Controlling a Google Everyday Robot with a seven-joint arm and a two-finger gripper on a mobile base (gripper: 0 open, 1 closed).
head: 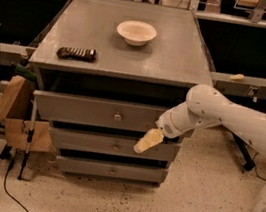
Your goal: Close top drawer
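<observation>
Floor lies nearest, and just above it sit the two lower drawer fronts (81,140), directly under the top drawer (81,110). The pincer (148,141) hangs at the lower right corner of the top drawer's front panel, across the seam with the front below it. It is wide open, but I cannot tell whether it touches the panel. The white arm (232,119) reaches in from the right of the top drawer.

The top drawer itself stands out a little from the cabinet, with a dark gap above its front, so it looks not quite home. It is likely a stiff, fairly heavy wooden box that slides rather than bends. The small knob (117,117) at its centre is needless for closing. A flat push on the front panel near that knob should run it in straight, whereas a push at the corner may skew it.

Behind and above the top drawer, the surface (181,60) carries a dark packet (76,53) and, farther back, a pale bowl (136,31).
</observation>
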